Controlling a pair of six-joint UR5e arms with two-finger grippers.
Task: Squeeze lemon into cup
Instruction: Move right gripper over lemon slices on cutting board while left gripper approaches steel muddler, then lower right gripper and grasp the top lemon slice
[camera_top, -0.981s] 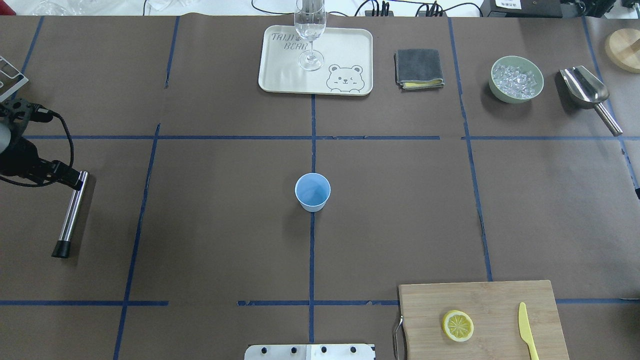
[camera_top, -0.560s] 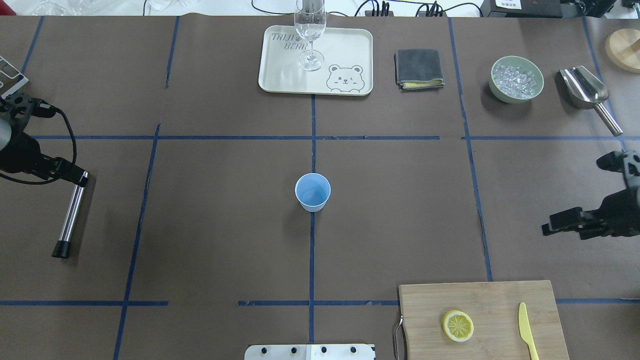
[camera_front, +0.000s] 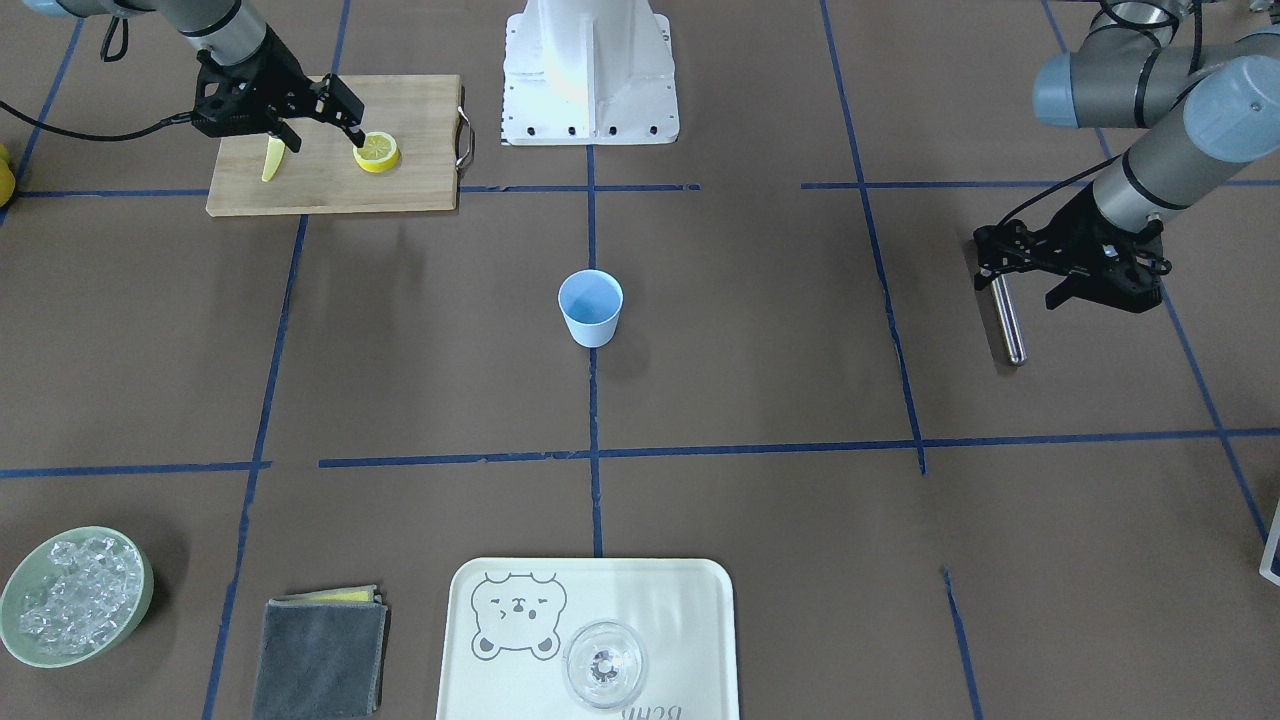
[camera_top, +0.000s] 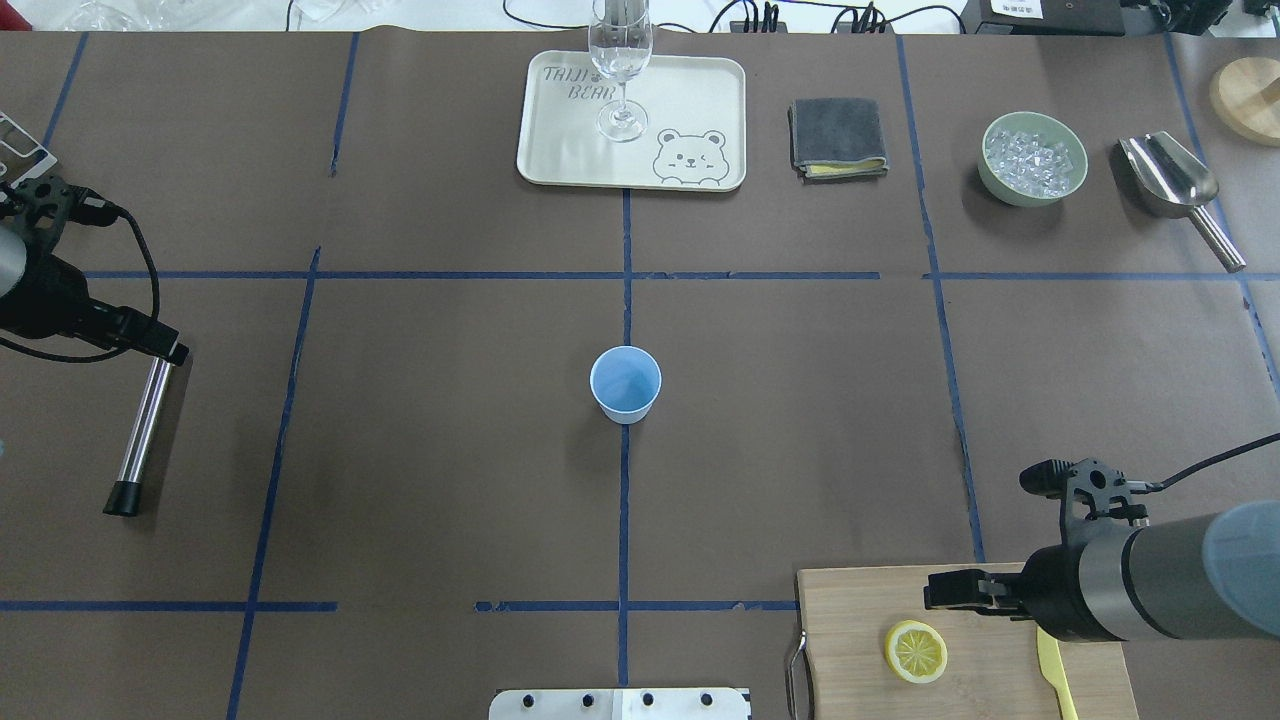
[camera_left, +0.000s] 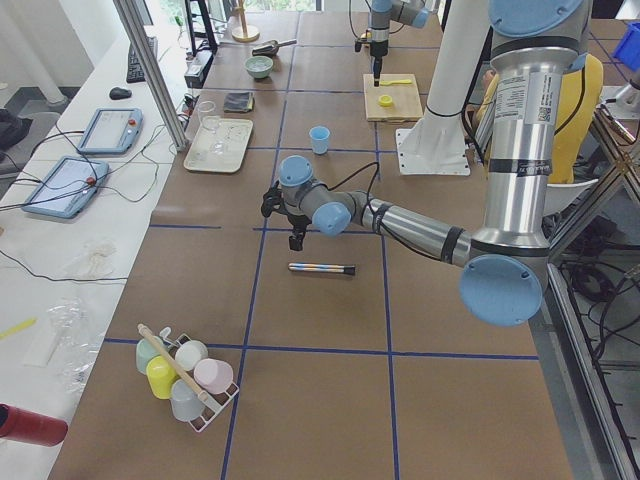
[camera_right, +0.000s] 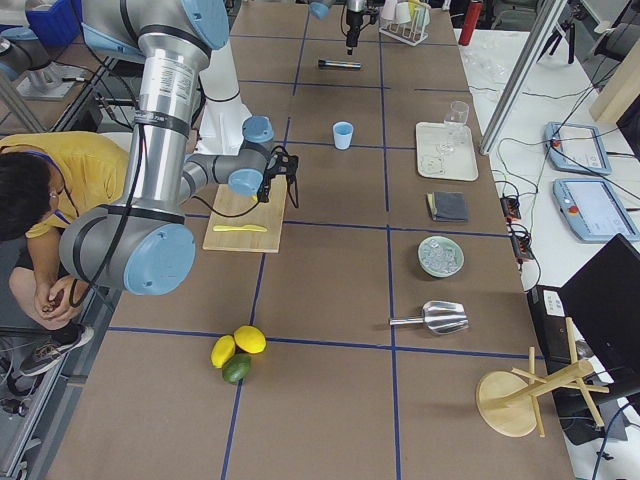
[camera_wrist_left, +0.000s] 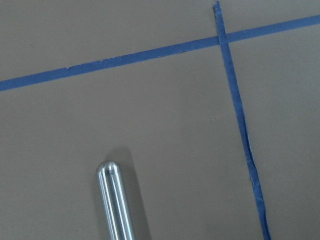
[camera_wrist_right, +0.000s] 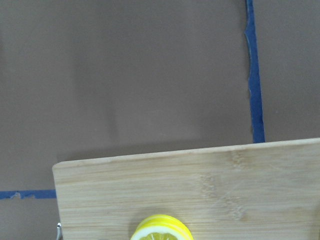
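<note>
The lemon (camera_top: 915, 651) is a thick yellow-skinned cut piece lying flat on a wooden cutting board (camera_top: 870, 600) at the table's near right. It also shows as the lemon (camera_front: 377, 151) in the front-facing view and at the bottom edge of the right wrist view (camera_wrist_right: 161, 229). My right gripper (camera_front: 325, 142) hangs open just above the board, beside the lemon and not touching it. The light-blue cup (camera_top: 625, 383) stands upright and empty at the table's middle. My left gripper (camera_front: 1020, 285) is open at the far left, above the end of a metal rod (camera_top: 140, 430).
A yellow plastic knife (camera_top: 1055, 675) lies on the board right of the lemon. At the back stand a tray (camera_top: 690, 90) with a clear glass (camera_top: 620, 60), a folded grey cloth (camera_top: 837, 137), a green bowl of ice (camera_top: 1033, 158) and a metal scoop (camera_top: 1175, 185).
My right arm has come in from the right edge and moved toward me, until its gripper is over the cutting board beside the lemon. The left gripper shifted slightly; the rod stayed put.
</note>
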